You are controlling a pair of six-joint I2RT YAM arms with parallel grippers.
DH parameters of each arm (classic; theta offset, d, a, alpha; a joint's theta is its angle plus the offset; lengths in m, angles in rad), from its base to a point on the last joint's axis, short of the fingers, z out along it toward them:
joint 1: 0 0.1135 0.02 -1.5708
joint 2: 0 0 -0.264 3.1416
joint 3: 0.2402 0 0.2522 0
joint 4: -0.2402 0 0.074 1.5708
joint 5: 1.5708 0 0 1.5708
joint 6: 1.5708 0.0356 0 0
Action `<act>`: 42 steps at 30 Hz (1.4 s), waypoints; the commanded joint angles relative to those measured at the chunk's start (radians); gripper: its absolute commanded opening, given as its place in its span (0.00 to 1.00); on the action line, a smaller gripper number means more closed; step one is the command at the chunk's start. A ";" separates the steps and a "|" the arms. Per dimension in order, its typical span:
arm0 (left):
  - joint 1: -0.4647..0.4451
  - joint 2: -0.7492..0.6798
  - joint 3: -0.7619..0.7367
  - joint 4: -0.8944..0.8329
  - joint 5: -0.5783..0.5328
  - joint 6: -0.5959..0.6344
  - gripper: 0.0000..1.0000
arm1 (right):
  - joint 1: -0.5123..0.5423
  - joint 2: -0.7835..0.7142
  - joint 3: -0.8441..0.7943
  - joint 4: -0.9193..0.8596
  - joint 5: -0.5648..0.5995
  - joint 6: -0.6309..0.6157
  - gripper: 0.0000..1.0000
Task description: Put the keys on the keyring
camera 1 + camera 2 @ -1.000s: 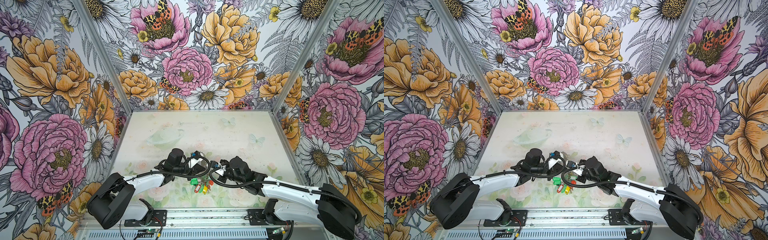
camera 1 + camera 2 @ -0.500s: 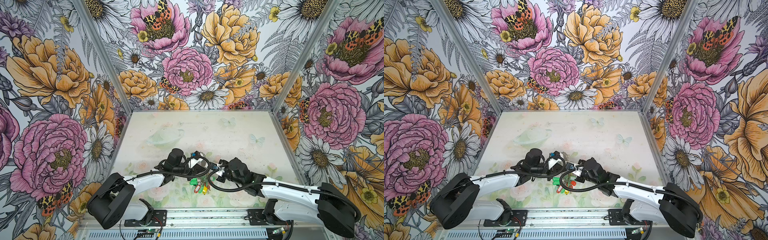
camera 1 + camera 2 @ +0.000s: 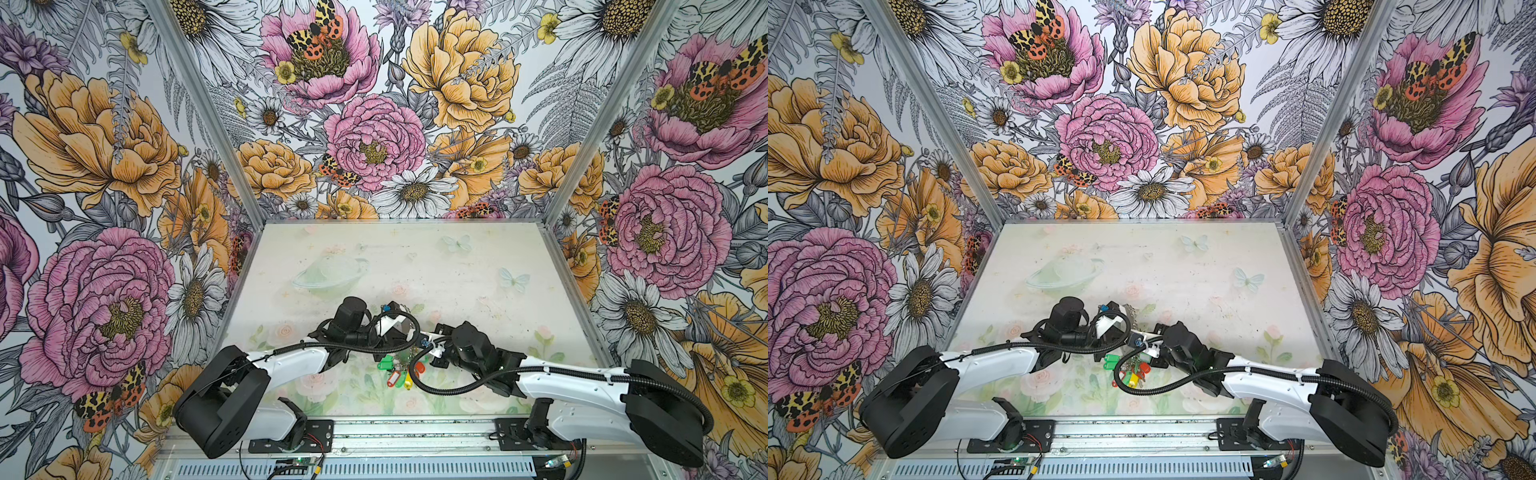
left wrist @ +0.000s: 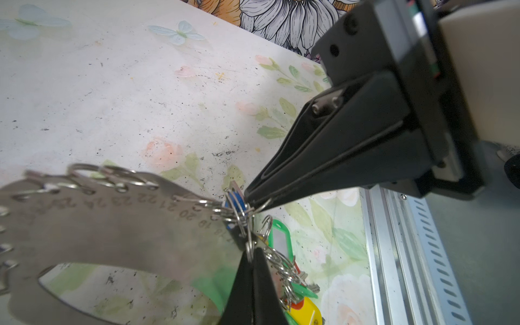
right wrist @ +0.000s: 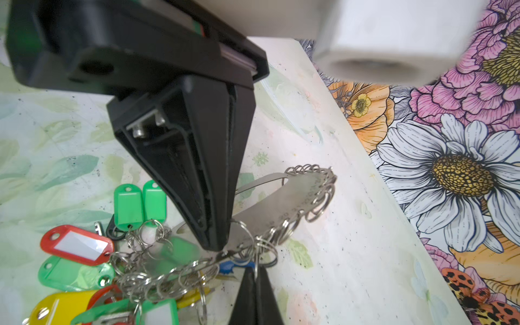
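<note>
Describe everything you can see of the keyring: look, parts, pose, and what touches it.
The keyring is a flat, dull grey-brown metal band, oval, with a wide central hole. Stamped numbers run along its edge, where many small silver wire rings hang. It looks raised off the table and tilted. The left end effector, shut, pinches one of those rings; the right end effector, shut, pinches another beside a blue tag. Green, red and yellow tags bunch at one end.
</note>
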 commanded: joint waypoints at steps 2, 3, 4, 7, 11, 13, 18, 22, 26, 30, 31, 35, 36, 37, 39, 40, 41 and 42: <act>0.013 -0.005 0.034 0.029 0.023 -0.012 0.00 | 0.027 0.009 -0.015 0.038 0.012 -0.041 0.00; 0.014 -0.004 0.035 0.027 0.021 -0.013 0.00 | 0.031 0.005 -0.018 0.041 0.019 -0.042 0.00; 0.016 -0.005 0.036 0.027 0.020 -0.014 0.00 | 0.033 0.003 -0.020 0.046 0.029 -0.042 0.00; 0.022 -0.009 0.035 0.028 0.014 -0.019 0.00 | 0.036 -0.005 -0.026 0.052 0.061 -0.043 0.00; 0.027 -0.011 0.037 0.028 0.009 -0.028 0.00 | 0.040 -0.007 -0.030 0.053 0.081 -0.048 0.00; 0.029 -0.009 0.038 0.028 0.011 -0.032 0.00 | 0.044 -0.002 -0.028 0.056 0.089 -0.050 0.00; 0.029 -0.002 0.042 0.028 0.014 -0.034 0.00 | 0.055 0.001 -0.024 0.066 0.098 -0.058 0.00; 0.030 0.000 0.043 0.028 0.018 -0.036 0.00 | 0.055 0.005 -0.014 0.077 0.137 -0.056 0.00; 0.030 0.003 0.045 0.027 0.023 -0.035 0.00 | 0.055 0.010 -0.008 0.099 0.212 -0.067 0.00; 0.030 0.003 0.045 0.025 0.027 -0.037 0.00 | 0.055 0.005 -0.008 0.101 0.212 -0.079 0.00; 0.030 0.003 0.046 0.024 0.025 -0.036 0.00 | 0.055 0.006 -0.007 0.102 0.209 -0.079 0.00; 0.030 0.003 0.048 0.023 0.024 -0.041 0.00 | 0.060 0.009 -0.007 0.111 0.199 -0.084 0.00; 0.029 0.002 0.047 0.023 0.025 -0.041 0.00 | 0.061 0.012 -0.007 0.116 0.199 -0.086 0.00; 0.031 0.002 0.046 0.023 0.025 -0.040 0.00 | 0.064 0.016 -0.007 0.122 0.198 -0.089 0.00; 0.029 0.005 0.048 0.022 0.028 -0.041 0.00 | 0.070 0.027 -0.007 0.140 0.198 -0.095 0.00; 0.030 0.006 0.049 0.021 0.029 -0.040 0.00 | 0.072 0.035 -0.007 0.147 0.198 -0.097 0.00; 0.030 0.008 0.051 0.017 0.030 -0.042 0.00 | 0.074 0.042 -0.005 0.153 0.198 -0.099 0.00; 0.029 0.010 0.053 0.016 0.033 -0.043 0.00 | 0.077 0.050 -0.006 0.160 0.199 -0.102 0.00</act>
